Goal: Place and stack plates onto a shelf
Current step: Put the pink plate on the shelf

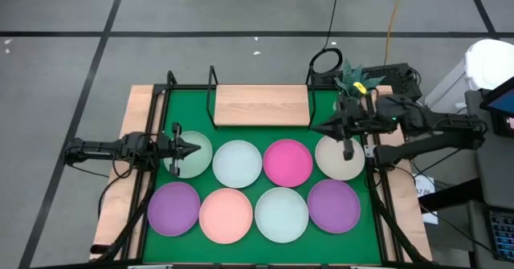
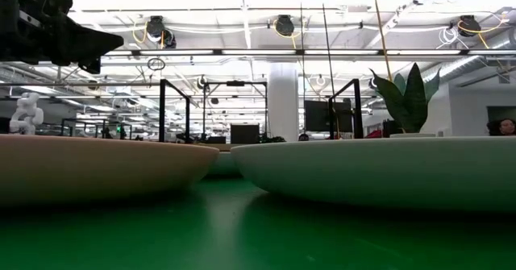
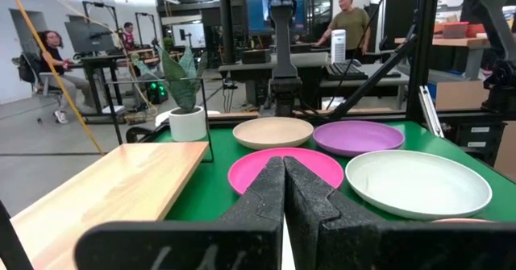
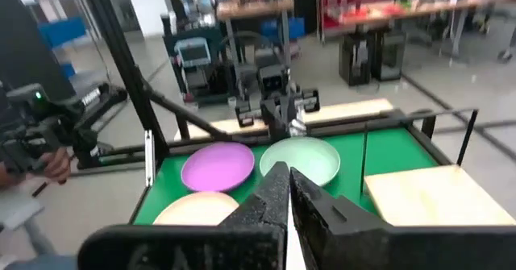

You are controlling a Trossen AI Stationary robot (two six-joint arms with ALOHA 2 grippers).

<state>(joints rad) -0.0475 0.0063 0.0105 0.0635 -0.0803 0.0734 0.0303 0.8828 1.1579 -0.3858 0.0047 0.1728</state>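
Eight round plates lie flat on the green mat [image 1: 325, 112] in two rows. The far row holds pale mint [image 1: 199, 166], white [image 1: 237, 163], magenta [image 1: 287, 162] and beige [image 1: 340, 160]. The near row holds purple [image 1: 173, 207], salmon [image 1: 226, 215], mint [image 1: 281, 213] and purple [image 1: 333, 205]. The shelf [image 1: 261, 104], a light wooden board on a black wire frame, stands at the far edge with nothing on it. My left gripper [image 1: 195, 149] is shut and level over the pale mint plate. My right gripper [image 1: 315, 128] is shut, raised above the gap between the magenta and beige plates.
A potted plant [image 1: 357, 80] stands at the far right beside the shelf. Black frame posts [image 1: 212, 76] rise at the shelf's ends, and a black rail [image 1: 377, 197] runs along the mat's right side. People are at desks [image 3: 347, 20] in the room beyond.
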